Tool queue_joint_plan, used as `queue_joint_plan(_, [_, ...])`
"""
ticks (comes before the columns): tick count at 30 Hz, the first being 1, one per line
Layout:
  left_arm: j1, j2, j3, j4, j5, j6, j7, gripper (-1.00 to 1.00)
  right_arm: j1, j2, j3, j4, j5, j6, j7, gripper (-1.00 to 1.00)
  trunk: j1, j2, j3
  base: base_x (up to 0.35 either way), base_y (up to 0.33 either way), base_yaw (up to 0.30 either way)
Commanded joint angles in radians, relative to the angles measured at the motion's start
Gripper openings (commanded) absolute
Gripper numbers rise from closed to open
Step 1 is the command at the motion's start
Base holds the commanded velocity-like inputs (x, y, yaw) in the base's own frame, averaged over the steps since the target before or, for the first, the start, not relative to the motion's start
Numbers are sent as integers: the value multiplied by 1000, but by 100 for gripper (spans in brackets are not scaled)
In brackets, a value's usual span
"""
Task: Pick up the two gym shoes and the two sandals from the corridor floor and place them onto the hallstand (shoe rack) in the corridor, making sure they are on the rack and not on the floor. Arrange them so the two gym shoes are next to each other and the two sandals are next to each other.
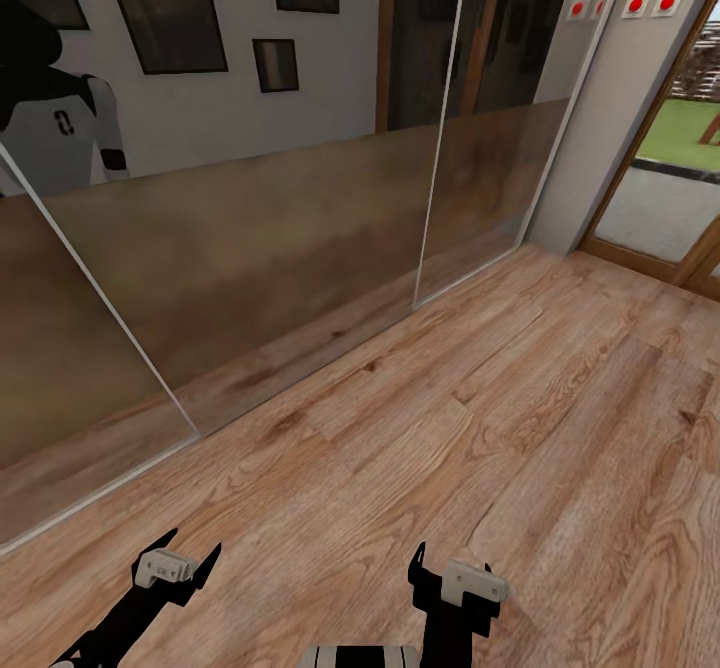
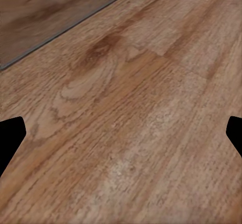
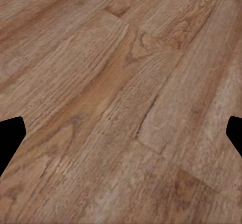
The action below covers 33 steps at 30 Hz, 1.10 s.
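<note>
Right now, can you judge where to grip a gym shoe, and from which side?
Not yet: its shape and pose can't be judged here. Ahead are floor, mirrored doors and a glazed door; left hand and right hand hang open.

Black arms end in pale grey blocks and pointed black fingers (image 1: pixel 208 560).

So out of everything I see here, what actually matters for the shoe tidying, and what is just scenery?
Part of the job:
- warm brown wood-plank corridor floor
- left pincer, open, holding nothing
- right pincer, open, holding nothing

Just scenery:
- large mirrored sliding wall panels
- dark framed pictures reflected in them
- wooden-framed glass door to the garden
- red-dotted white wall plates
</note>
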Motion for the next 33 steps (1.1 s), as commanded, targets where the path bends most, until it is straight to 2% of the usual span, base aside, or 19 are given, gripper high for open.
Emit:
queue_joint_plan(1, [-1,-1,4,0,-8,-5,-4,100,-1,0,2,-1,-5,-1,-5,100,0,0,-1,0,5,0])
queue_joint_plan(27, [-1,-1,4,0,-9,-5,-4,100,-1,0,2,-1,-5,-1,-5,100,0,0,-1,31,1,0])
queue_joint_plan(33, [-1,-1,4,0,-10,-5,-4,100,-1,0,2,-1,-5,-1,-5,100,0,0,-1,139,0,0])
